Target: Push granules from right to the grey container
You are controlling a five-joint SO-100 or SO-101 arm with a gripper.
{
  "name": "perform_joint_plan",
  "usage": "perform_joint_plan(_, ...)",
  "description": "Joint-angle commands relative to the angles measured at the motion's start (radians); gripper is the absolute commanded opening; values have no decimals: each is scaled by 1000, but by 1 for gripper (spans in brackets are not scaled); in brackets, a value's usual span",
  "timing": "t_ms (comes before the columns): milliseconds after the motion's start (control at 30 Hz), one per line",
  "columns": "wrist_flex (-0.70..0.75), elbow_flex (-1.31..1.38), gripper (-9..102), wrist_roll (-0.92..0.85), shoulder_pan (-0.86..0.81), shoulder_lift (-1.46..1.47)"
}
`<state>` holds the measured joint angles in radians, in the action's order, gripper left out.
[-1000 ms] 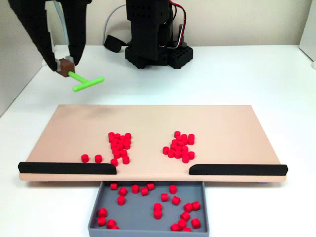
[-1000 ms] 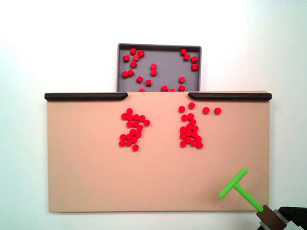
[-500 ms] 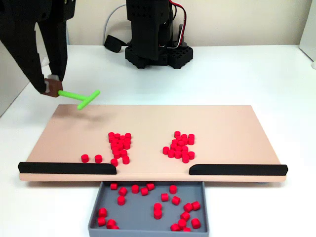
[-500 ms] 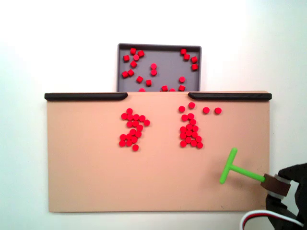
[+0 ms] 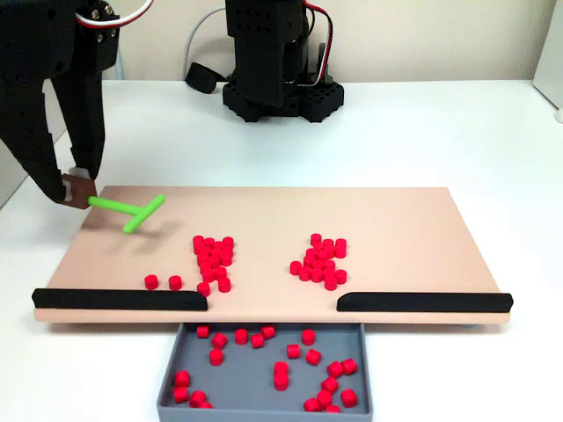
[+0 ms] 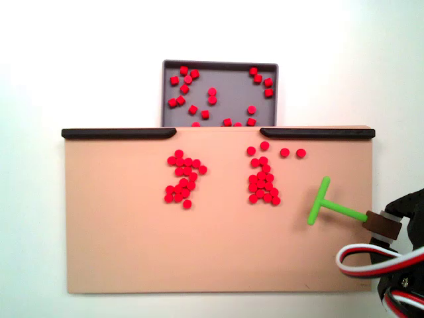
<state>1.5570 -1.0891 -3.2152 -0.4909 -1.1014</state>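
A flat peach board [image 6: 132, 258] lies on a white table, with open bare surface below its two clusters of red granules [image 6: 183, 177]. The gripper [image 5: 77, 186] pinches the brown handle of a green T-shaped pusher [image 6: 329, 205], well away from the clusters, by the board's side edge. More granules lie in the shallow grey container [image 5: 246, 391] against the board's strip-lined edge. The lower fixed view also shows the arm's black base [image 5: 280, 61].

Green T-pusher [image 5: 130, 212] [image 6: 328, 205], stem end at jaws, crossbar pointing away over peach board [image 5: 264, 211] [image 6: 132, 252]. Two black strips [image 5: 119, 300] [image 6: 119, 133] along board edge far from jaws.
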Motion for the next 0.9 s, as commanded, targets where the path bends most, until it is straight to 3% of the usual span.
perform_joint_plan(0, 0, 54, 0, -272, 5, 3)
perform_joint_plan(867, -12, 202, 0, -287, 28, 160)
